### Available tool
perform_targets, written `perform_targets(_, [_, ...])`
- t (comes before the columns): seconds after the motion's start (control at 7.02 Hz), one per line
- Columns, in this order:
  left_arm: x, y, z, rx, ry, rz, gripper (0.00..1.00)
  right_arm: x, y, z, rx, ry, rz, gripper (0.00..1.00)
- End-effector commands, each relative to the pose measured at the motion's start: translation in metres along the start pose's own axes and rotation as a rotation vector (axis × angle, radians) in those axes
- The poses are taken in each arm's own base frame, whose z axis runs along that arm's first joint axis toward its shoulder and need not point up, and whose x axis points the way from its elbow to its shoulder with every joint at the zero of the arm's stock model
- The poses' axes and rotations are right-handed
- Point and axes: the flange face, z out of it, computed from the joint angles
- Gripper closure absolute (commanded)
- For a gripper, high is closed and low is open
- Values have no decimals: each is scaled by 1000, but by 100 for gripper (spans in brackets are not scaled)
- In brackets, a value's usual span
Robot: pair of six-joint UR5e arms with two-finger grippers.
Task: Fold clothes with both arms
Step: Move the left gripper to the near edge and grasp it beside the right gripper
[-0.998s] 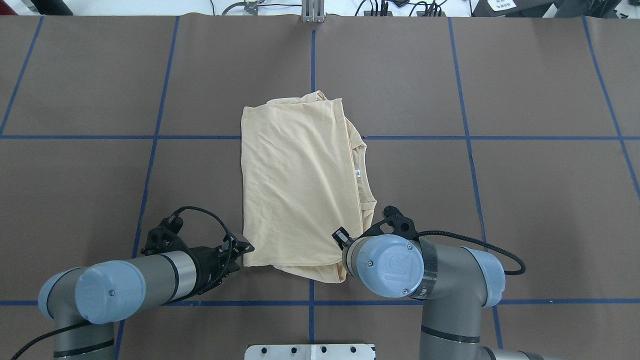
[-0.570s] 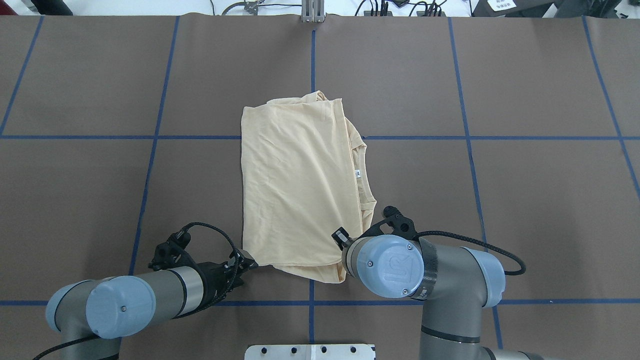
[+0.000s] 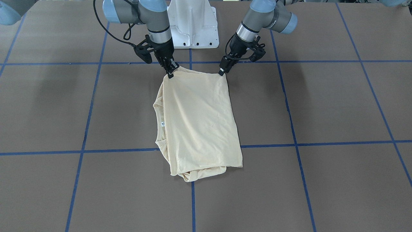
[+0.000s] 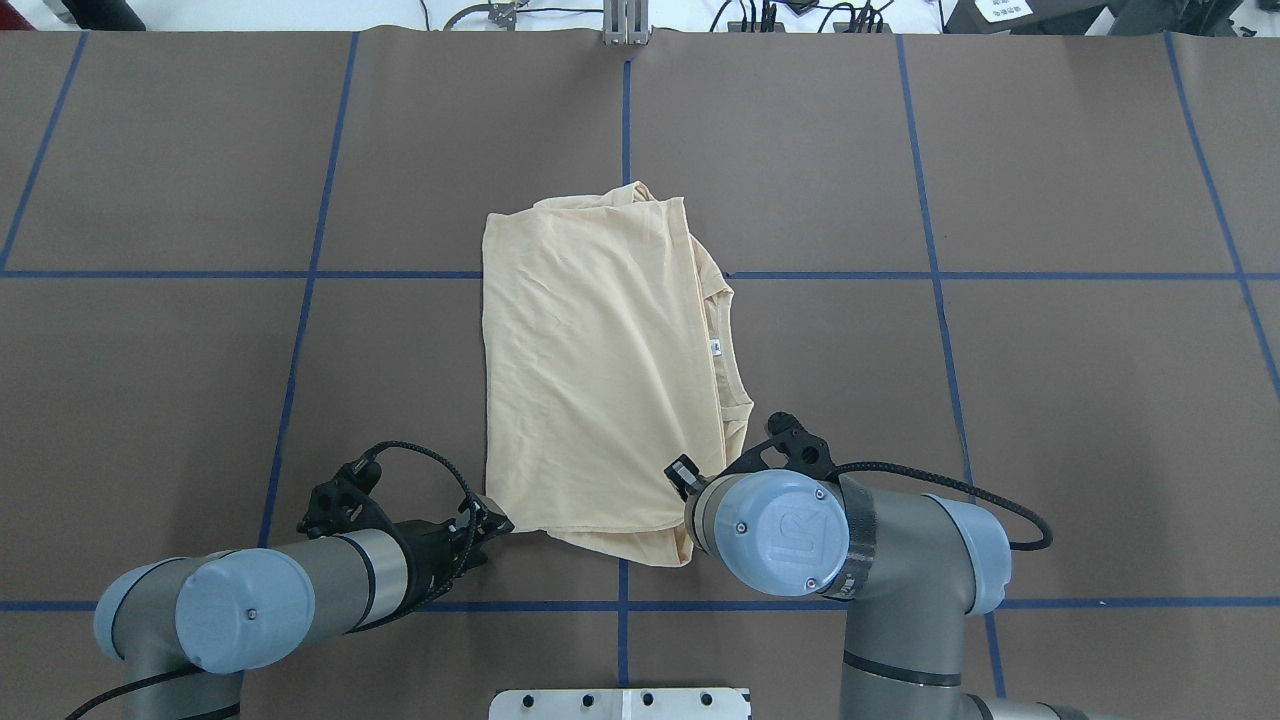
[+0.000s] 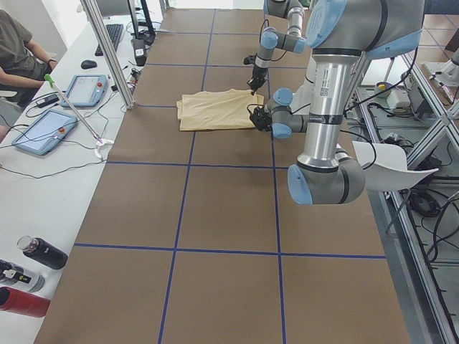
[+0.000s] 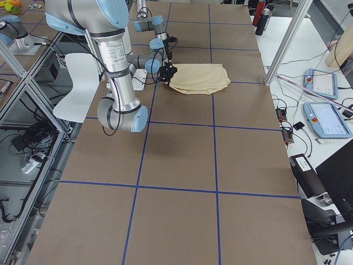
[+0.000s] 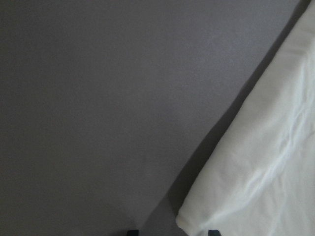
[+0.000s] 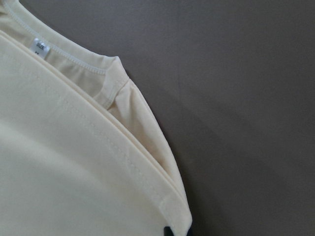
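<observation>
Folded T-shirt at the centre of the table, a gripper at each near corner.
The left gripper sits low at the near-left corner, jaws apart, with the corner lying between its tips. The shirt lies flat, roughly rectangular, its neck label showing at the right edge. The right gripper is clamped on the near-right corner and is hidden overhead beneath its own wrist.

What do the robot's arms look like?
The left arm and right arm are grey-and-silver tubes with round light-blue joint caps, one bearing a raised logo. Black cables loop to the black two-finger left gripper and right gripper.
</observation>
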Motion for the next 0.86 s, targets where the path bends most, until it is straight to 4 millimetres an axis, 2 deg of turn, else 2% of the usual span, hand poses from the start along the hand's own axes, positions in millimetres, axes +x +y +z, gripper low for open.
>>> perform_targets(0.0, [3,0,0,3,7,-4,55,-1,1,-1,-1,-1,0,100])
perform_targets(0.14, [9,2,0,13,28,-5,58,-1,1,-1,-1,-1,0,100])
perform_targets(0.29, [9,2,2,18,30,-8,77,-1,1,-1,-2,-2,0,100])
perform_targets(0.43, [13,3,2,17,36,-11,91,-1,0,-1,-1,-1,1,100])
perform_targets(0.57, [14,1,2,29,45,-36,100,-1,0,-1,-2,-2,1,100])
perform_targets(0.71, [17,-1,-1,36,56,-39,100,-3,0,-3,-2,-6,2,100])
